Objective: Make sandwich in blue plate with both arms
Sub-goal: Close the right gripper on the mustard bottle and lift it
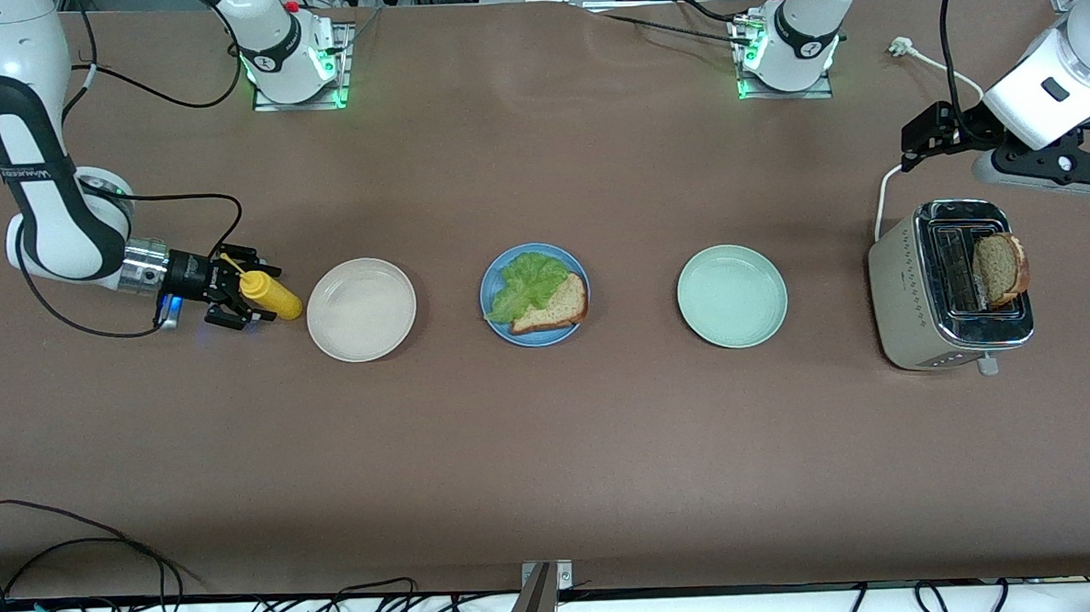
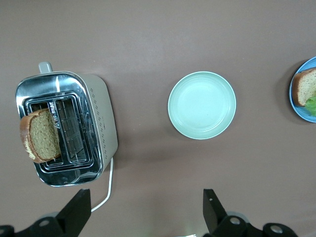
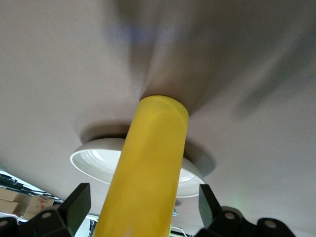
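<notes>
Right now the right gripper [image 1: 248, 299] brackets the yellow bottle [image 1: 269, 296], fingers wide, unclamped; it should close squarely. The left gripper [image 1: 1007, 139] hangs open above the toaster [image 1: 913, 299]. The blue plate [image 1: 502, 331] sits mid-table.

1. A line of white lettering runs along a black band on the right arm [image 1: 38, 172] in the front view; its letters are too small to make out.
2. No other text, brand, number or sign is readable anywhere.
</notes>
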Controlling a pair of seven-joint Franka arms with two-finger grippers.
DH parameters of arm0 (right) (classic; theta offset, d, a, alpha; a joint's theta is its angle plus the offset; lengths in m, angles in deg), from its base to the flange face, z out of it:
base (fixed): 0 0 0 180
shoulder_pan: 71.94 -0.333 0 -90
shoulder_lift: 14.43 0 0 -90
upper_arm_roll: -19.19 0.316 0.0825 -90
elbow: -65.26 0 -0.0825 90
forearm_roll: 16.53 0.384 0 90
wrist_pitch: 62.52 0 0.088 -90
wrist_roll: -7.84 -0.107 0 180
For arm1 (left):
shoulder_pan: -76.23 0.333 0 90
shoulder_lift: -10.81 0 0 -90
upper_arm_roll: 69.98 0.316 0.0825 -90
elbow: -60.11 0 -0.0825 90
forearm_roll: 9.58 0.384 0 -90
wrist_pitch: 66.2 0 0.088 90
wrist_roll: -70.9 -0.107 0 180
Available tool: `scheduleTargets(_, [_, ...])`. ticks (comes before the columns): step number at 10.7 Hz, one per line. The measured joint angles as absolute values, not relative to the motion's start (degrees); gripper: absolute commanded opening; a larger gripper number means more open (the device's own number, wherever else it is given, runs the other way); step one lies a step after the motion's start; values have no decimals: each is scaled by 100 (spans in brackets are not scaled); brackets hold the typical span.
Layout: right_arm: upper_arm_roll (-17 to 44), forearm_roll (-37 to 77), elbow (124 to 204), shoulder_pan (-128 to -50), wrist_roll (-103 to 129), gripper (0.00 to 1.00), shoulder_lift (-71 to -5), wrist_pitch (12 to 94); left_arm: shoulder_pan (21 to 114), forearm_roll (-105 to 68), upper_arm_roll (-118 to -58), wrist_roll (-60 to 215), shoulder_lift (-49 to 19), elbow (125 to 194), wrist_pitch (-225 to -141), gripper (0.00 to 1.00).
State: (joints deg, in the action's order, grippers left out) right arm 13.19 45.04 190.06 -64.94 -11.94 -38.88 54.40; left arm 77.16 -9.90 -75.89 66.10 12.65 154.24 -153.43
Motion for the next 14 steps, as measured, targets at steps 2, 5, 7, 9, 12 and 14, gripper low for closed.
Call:
scheduleTargets(2, [1365,4532,19070,-6514,-1194,52,-3893,5542,7716,-990,-7589,6610,1265,15424,-15343,100])
scheduleTargets(5, [1369,4550,19105,-6523,-1209,24,-3893,5575,7716,-990,-7589,6610,1265,15424,-15343,100])
scheduleTargets(7, [1369,4559,19104,-6523,-1292,17,-3886,5602,7716,-990,-7589,6610,1265,15424,-15343,100])
scheduleTargets(9, [1363,4559,19099,-6523,-1323,0,-3842,5614,7716,-990,-7589,6610,1264,15424,-15343,100])
scheduleTargets(12, [1350,4246,19068,-6522,-1327,0,-3586,5615,7716,-990,-7589,6610,1263,15424,-15343,100])
scheduleTargets(14, [1348,3862,19042,-6554,-1790,0,-3322,5615,7716,-990,-7589,6610,1263,15424,-15343,100])
